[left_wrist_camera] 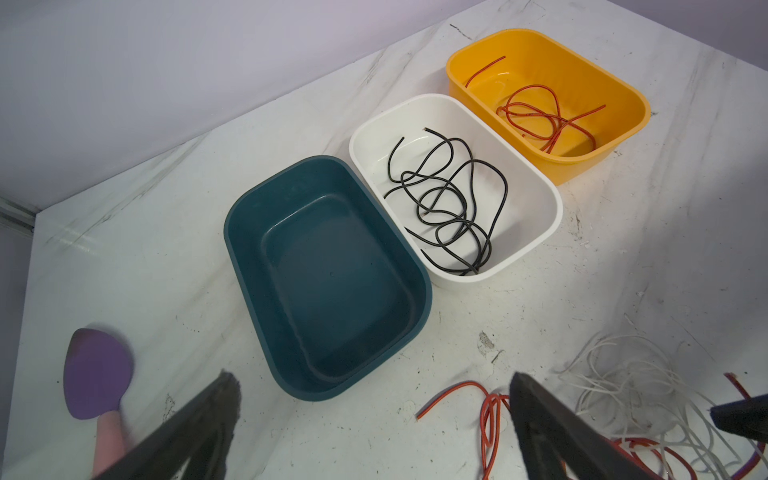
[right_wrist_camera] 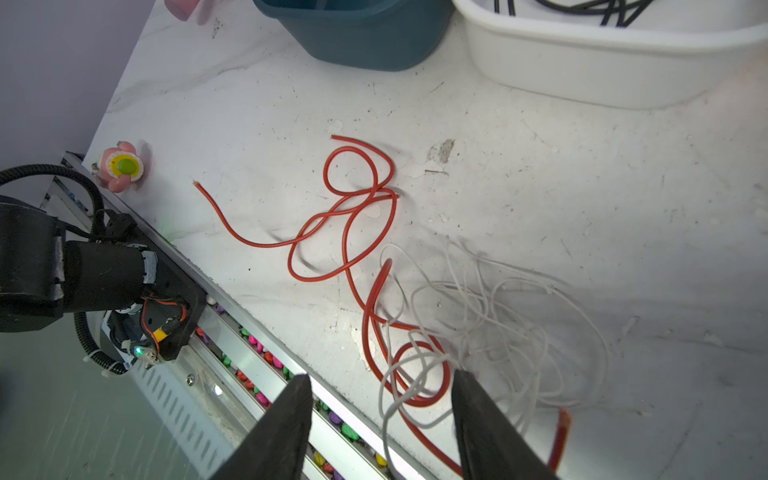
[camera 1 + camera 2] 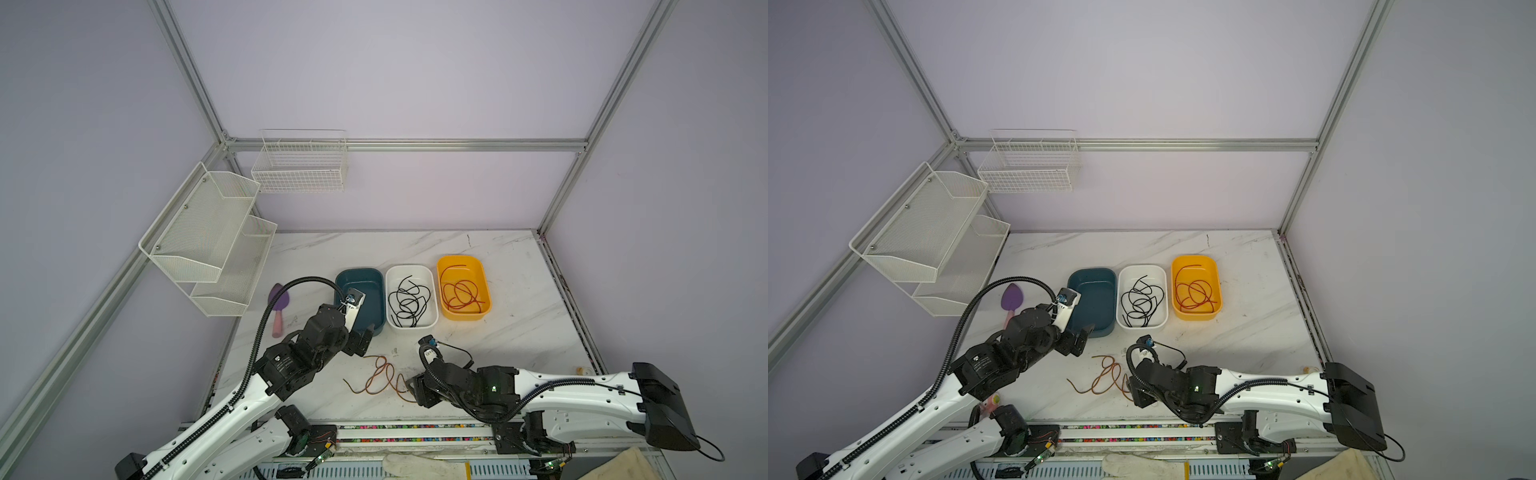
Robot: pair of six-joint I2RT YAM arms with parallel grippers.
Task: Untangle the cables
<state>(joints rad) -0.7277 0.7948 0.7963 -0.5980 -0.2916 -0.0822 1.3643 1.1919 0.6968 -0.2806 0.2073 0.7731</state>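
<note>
Black right fingers (image 2: pixel 286 419) stand apart at the bottom of the right wrist view, pinching nothing. Between their tips lies a loop of the loose orange-red cable (image 2: pixel 345 232), crossed by strands of the thin white cable tangle (image 2: pixel 511 324). The loose orange-red cable runs up toward the middle of that frame in overlapping loops. The white tangle spreads to the lower right. Both lie flat on the white marble-patterned bench (image 2: pixel 582 187). A pink flower-shaped toy (image 2: pixel 120 166) sits at the bench edge, at the frame's left.

Black left fingers (image 1: pixel 540 415) are spread wide and hold nothing at the bottom of the left wrist view. Just above them in that frame is the dark teal plastic tub (image 1: pixel 249 257). Right beside it is the white plastic tub (image 1: pixel 536 224), holding the coiled black cable (image 1: pixel 453 208). At upper right, the yellow plastic tub (image 1: pixel 623 108) holds a second orange-red cable (image 1: pixel 536 112). A purple trowel with a pink handle (image 1: pixel 97 370) lies at lower left.
</note>
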